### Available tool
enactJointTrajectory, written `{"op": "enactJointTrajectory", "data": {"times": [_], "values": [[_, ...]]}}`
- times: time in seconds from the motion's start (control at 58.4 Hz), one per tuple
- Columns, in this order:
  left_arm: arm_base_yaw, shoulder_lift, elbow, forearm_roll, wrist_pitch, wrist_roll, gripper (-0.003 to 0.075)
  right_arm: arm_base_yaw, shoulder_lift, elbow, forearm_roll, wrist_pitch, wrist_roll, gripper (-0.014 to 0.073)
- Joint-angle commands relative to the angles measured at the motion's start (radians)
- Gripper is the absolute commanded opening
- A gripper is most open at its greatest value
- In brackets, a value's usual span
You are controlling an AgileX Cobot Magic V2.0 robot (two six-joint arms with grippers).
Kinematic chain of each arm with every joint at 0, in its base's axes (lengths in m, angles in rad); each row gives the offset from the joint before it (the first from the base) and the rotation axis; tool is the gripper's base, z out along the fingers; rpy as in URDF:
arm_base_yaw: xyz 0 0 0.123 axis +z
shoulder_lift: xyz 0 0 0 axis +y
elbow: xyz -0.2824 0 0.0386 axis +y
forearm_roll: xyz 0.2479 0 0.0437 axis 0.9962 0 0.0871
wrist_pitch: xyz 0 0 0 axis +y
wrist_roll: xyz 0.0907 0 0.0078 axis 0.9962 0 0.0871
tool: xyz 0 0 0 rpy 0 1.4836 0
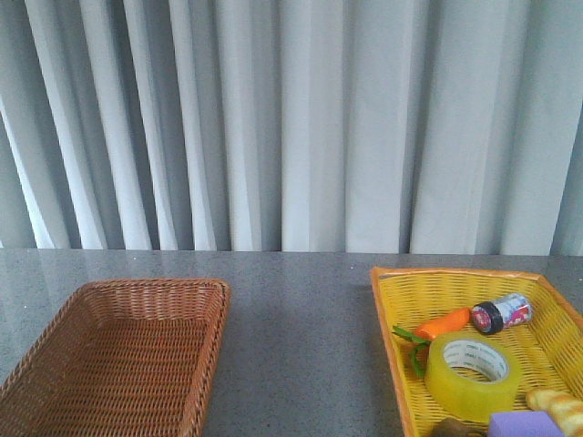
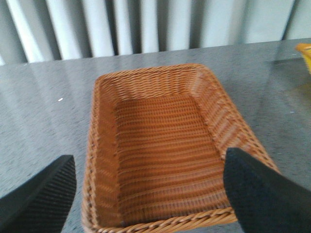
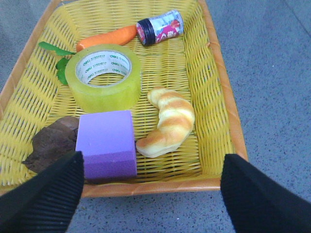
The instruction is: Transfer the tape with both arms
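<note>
Front view showed neither arm; a grey table (image 1: pixel 301 355) stood before pale curtains (image 1: pixel 291 118), with an empty brown wicker basket (image 1: pixel 55 337) at about 8 o'clock and a yellow basket (image 1: pixel 387 309) at about 4 o'clock. The tape (image 1: pixel 471 375) lay flat in the yellow basket, core facing up, with a toy carrot (image 1: pixel 444 323) just beside it at 11 o'clock and a small dark-lidded jar (image 1: pixel 501 313) near it at 1 o'clock. A purple block (image 1: pixel 526 423) and a croissant (image 1: pixel 560 407) lay at the frame's lower edge.

Left wrist view had the left gripper (image 2: pixel 150 194) hanging above the near end of the brown basket (image 2: pixel 99 141), its two fingers spread wide and holding nothing.

Right wrist view had the right gripper (image 3: pixel 150 194) poised over the near rim of the yellow basket (image 3: pixel 226 97), fingers likewise wide apart and empty. The tape (image 3: pixel 103 77) sat toward 11 o'clock in this picture, the purple block (image 3: pixel 106 143) just in front of it, perhaps touching, the croissant (image 3: pixel 167 124) just beside it, and a brown lump (image 3: pixel 51 143) near the block.

The step in hand appeared to be the first reach for the roll. A sound pickup would likely carry the right gripper forward past the block, then down with one finger in the core and one outside the wall, clear of carrot and croissant.
</note>
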Motion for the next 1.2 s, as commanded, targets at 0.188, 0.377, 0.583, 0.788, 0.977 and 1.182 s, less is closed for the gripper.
{"op": "enactJointTrajectory", "data": {"times": [0.188,0.377,0.583,0.788,0.977,1.182], "values": [[-0.211,0.076,-0.044,-0.136,-0.069,0.167,0.0575,-0.001,0.329,-0.278,0.006,0.079,0.016,0.0526],[-0.268,0.135,-0.074,-0.136,-0.061,0.188,0.0575,-0.001,0.569,-0.460,0.077,0.159,-0.058,0.0526],[-0.266,0.153,-0.074,-0.136,-0.060,0.186,0.0575,-0.001,0.799,-0.637,0.135,0.203,-0.161,0.0526],[-0.266,0.153,-0.074,-0.136,-0.055,0.186,0.0575,-0.001,0.983,-0.791,0.102,0.240,-0.173,0.0526],[-0.266,0.153,-0.074,-0.136,-0.055,0.186,0.0575,-0.001,1.128,-0.907,0.102,0.288,-0.204,0.0526],[-0.266,0.153,-0.074,-0.136,-0.055,0.186,0.0575,-0.001,1.217,-0.984,0.112,0.319,-0.205,0.0439]]}}
